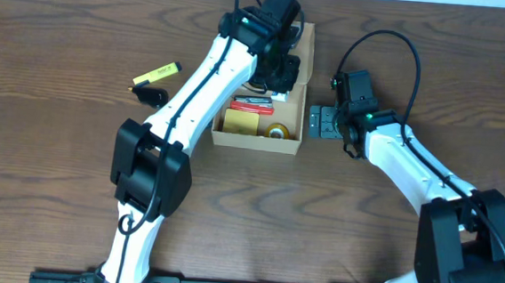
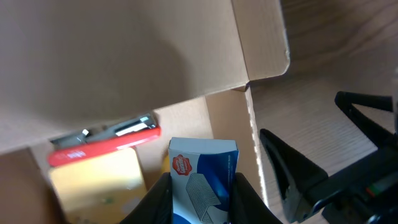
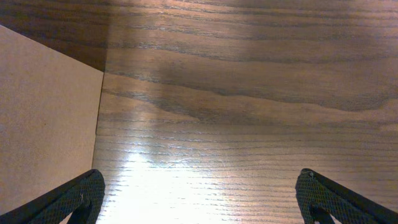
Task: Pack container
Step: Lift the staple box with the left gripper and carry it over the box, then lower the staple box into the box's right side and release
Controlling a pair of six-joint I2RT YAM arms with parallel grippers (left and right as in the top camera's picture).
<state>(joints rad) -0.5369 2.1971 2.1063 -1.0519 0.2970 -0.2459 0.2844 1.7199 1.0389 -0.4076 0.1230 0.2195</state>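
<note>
Highlighter (image 1: 157, 72) lies left of container (image 1: 257, 143); left tool (image 2: 202, 202) grips staple box (image 2: 202, 167) inside it, right tool (image 1: 315, 123) wide beside.

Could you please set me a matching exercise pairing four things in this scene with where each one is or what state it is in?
1. highlighter
2. small blue-and-white box
3. red stapler
4. right claw

A. open and empty, beside the cardboard box
B. lying inside the cardboard box
C. pinched in the left claw
D. lying loose on the table, on the left arm's side

Pairs: 1-D; 2-C; 3-B; 4-A.
</note>
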